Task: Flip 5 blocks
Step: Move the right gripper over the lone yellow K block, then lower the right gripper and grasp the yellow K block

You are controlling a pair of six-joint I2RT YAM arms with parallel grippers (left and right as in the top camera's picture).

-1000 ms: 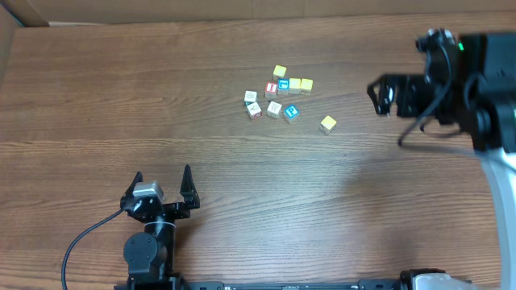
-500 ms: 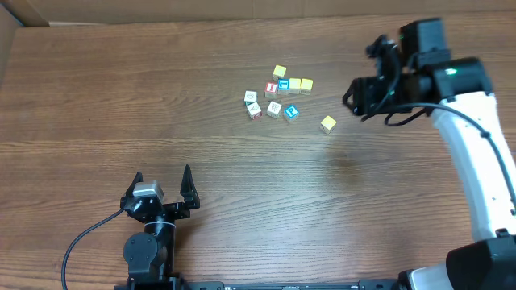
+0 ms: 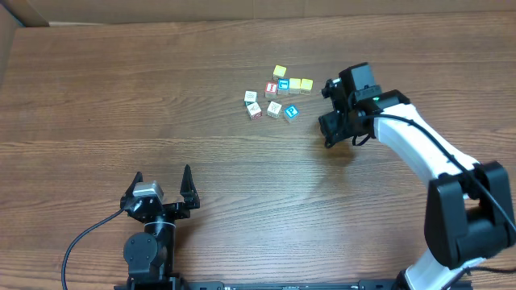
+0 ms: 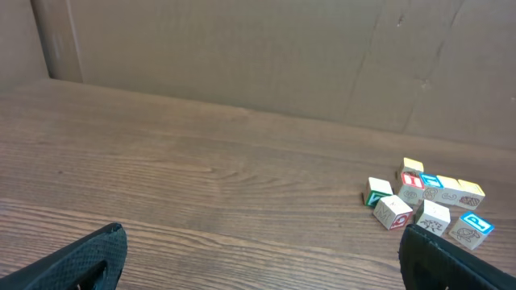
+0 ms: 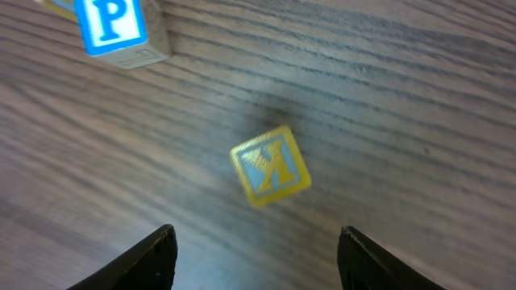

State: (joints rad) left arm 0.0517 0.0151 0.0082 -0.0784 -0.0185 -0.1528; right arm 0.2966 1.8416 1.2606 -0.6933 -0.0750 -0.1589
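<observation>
The right gripper point(image 3: 330, 132) hangs low over the table point(image 3: 161, 80), its jaws apart and holding nothing; the yellow block point(image 5: 270, 165), blue K face up, lies on the wood just ahead of the open tips, touching neither; from overhead the gripper hides it. The left gripper point(image 3: 163, 176) rests wide open at the near edge, well apart from everything.

The main risk, as I judge it, is the block's angle; it sits turned diagonally to the jaws, so closing now would probably catch corners rather than flat sides, and the block could twist or shoot out instead of being held; the wrist view is also blurred, so alignment is hard to trust.

The blue P block point(image 5: 113, 28) lies near, up and to the left in that view; a finger swinging wide could knock it. Nothing stands between the jaws and the yellow block itself.

The other blocks point(image 3: 276, 93) form a tight cluster further left, several touching; the red I block point(image 3: 272, 88), not one to flip, sits among them, so fingers reaching there could disturb neighbours; a cardboard wall point(image 4: 242, 48) stands beyond.
</observation>
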